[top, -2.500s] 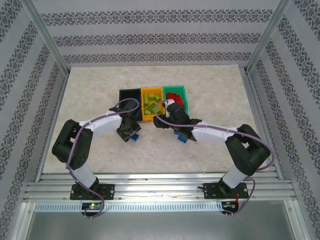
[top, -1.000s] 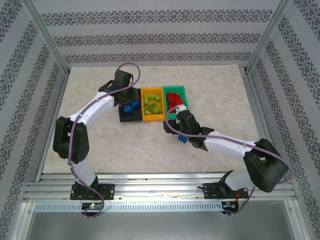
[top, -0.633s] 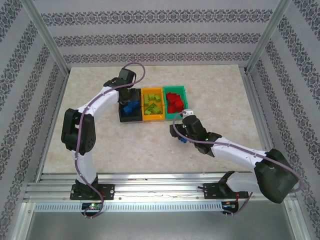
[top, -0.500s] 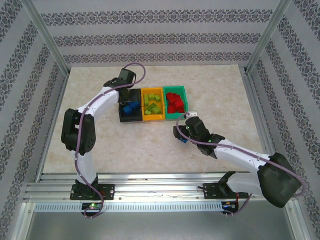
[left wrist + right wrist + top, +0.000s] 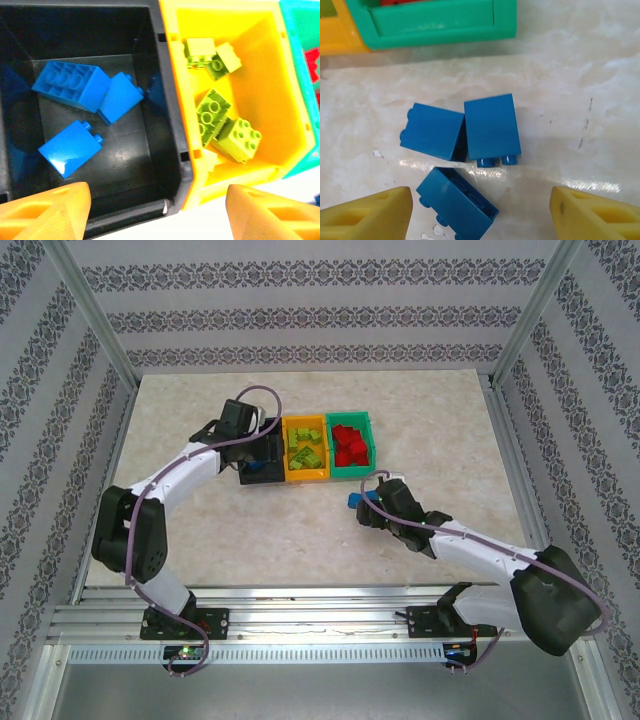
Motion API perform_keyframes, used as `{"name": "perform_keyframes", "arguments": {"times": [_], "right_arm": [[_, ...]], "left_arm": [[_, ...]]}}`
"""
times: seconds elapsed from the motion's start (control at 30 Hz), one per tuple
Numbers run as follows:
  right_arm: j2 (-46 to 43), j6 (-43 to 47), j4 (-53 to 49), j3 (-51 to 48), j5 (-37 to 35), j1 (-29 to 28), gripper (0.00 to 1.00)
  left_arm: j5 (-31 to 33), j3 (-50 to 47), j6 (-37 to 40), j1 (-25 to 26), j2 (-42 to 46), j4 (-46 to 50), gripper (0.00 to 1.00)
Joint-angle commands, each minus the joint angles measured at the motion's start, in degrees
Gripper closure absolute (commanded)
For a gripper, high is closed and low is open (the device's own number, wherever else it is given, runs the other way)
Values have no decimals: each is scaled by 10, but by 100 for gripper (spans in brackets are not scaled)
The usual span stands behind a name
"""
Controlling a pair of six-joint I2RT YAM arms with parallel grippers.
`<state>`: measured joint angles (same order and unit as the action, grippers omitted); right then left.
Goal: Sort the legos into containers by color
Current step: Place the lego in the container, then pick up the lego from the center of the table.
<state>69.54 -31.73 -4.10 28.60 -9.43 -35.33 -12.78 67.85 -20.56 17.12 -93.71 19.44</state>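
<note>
In the left wrist view three blue legos (image 5: 72,85) lie in the black container (image 5: 172,150). Several lime legos (image 5: 212,115) lie in the yellow container (image 5: 270,75) beside it. My left gripper (image 5: 160,215) hangs open over the near rims of these two, with nothing between its orange fingers (image 5: 45,212). Red legos (image 5: 348,443) fill the green container (image 5: 352,473). Three blue legos (image 5: 491,125) lie on the table just in front of the green container (image 5: 440,22). My right gripper (image 5: 480,215) hovers open above them, its yellow fingers (image 5: 367,215) wide apart.
The three containers stand side by side at mid-table, black (image 5: 262,477) on the left, yellow (image 5: 308,477) in the middle. Bare marble table (image 5: 450,430) lies all around them. Metal frame posts (image 5: 520,330) rise at the far corners.
My left gripper opened over the black container, let its blue lego drop in and drew back toward the near rim. My right gripper moved from the green container to above the blue legos on the table.
</note>
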Motion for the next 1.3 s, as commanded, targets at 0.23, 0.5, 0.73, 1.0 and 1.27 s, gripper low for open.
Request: {"name": "perform_keyframes", "arguments": {"times": [0.23, 0.5, 0.73, 1.0, 1.27], "right_arm": [[74, -2, -19, 36, 28, 7, 26], [128, 9, -17, 75, 67, 5, 29], [159, 6, -12, 97, 82, -19, 31], [194, 9, -24, 129, 75, -50, 49], [205, 20, -27, 161, 77, -61, 80]], "left_arm": [[-61, -97, -24, -6, 67, -96, 29], [-62, -137, -28, -6, 95, -103, 29], [-65, -160, -45, -6, 100, -123, 29], [-79, -168, -51, -6, 101, -137, 29], [-76, -182, -49, -7, 116, -134, 29]]}}
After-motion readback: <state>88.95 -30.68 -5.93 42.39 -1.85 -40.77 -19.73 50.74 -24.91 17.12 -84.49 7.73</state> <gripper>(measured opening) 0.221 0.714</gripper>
